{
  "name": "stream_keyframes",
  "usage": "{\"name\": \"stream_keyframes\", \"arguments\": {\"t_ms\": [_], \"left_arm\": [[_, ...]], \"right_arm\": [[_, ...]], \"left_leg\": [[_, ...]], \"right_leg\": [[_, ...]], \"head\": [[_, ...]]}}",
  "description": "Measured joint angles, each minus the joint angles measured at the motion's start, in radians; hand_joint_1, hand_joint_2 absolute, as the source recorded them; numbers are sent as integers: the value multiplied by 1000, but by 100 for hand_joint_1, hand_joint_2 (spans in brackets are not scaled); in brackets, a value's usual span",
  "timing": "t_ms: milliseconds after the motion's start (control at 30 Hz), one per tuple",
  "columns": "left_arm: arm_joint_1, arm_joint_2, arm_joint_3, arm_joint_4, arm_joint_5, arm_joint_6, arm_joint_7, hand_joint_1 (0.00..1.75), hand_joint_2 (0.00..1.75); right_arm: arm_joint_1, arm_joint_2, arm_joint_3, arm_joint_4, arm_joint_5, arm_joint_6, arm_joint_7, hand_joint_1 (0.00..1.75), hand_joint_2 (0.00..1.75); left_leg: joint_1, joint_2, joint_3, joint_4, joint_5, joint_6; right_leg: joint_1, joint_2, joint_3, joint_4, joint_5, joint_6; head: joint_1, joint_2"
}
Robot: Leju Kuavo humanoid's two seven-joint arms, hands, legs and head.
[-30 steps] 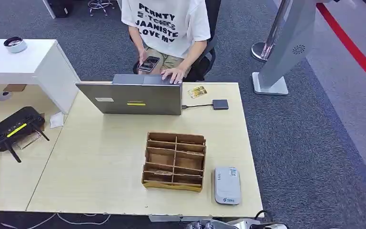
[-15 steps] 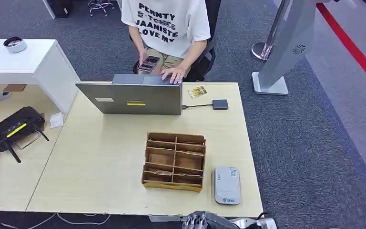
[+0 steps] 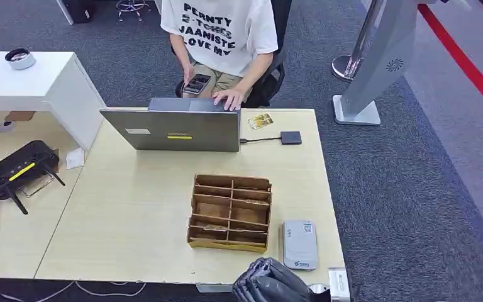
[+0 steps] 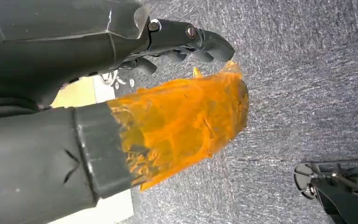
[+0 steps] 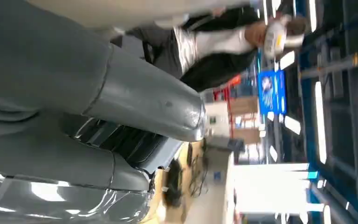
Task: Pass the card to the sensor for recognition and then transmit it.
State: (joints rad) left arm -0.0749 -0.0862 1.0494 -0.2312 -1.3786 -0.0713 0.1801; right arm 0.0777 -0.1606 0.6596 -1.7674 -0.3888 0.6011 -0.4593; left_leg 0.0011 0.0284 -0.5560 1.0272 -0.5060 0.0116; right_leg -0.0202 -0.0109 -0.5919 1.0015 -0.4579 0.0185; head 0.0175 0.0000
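A brown divided box [image 3: 231, 212] stands near the table's front edge, with something flat lying in a front-left compartment [image 3: 211, 228]. Just right of the box lies the grey-white card sensor [image 3: 300, 244]. A small printed card [image 3: 260, 121] lies at the far edge, beside the laptop. My right hand [image 3: 270, 286] is at the front edge, below the box and sensor, dark fingers loosely bent, holding nothing. The right wrist view shows the right hand [image 5: 102, 126], thumb apart from the fingers. My left hand [image 4: 121, 116], its thumb wrapped in orange, hangs over carpet with nothing in it.
A person sits behind the open laptop [image 3: 175, 128], one hand on it and a phone in the other. A small grey hub [image 3: 290, 137] is cabled to the laptop. A black remote controller sits on the left table. A grey stand [image 3: 377, 69] is at the far right.
My right hand has moved further into the head view at the table's front edge, below the sensor. Everything on the table stays put.
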Motion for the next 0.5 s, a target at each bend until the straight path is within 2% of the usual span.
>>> {"name": "stream_keyframes", "arguments": {"t_ms": [67,200,400,500], "left_arm": [[1,-1,2,0,5,2,1,0,0],[2,-5,13,0,15,13,5,0,0],[4,-12,27,0,24,28,10,0,0],[4,-15,32,0,25,34,15,0,0]], "right_arm": [[14,4,-11,0,-18,-38,19,175,0],[40,35,-48,0,-92,-173,82,175,0],[75,94,-104,-1,-277,-360,152,175,0],[91,116,-131,-11,-364,-458,167,175,0]], "left_leg": [[0,0,0,0,0,0],[0,0,0,0,0,0],[0,0,0,0,0,0],[0,0,0,0,0,0]], "right_leg": [[0,0,0,0,0,0],[0,0,0,0,0,0],[0,0,0,0,0,0],[0,0,0,0,0,0]], "head": [[0,0],[0,0],[0,0],[0,0]]}}
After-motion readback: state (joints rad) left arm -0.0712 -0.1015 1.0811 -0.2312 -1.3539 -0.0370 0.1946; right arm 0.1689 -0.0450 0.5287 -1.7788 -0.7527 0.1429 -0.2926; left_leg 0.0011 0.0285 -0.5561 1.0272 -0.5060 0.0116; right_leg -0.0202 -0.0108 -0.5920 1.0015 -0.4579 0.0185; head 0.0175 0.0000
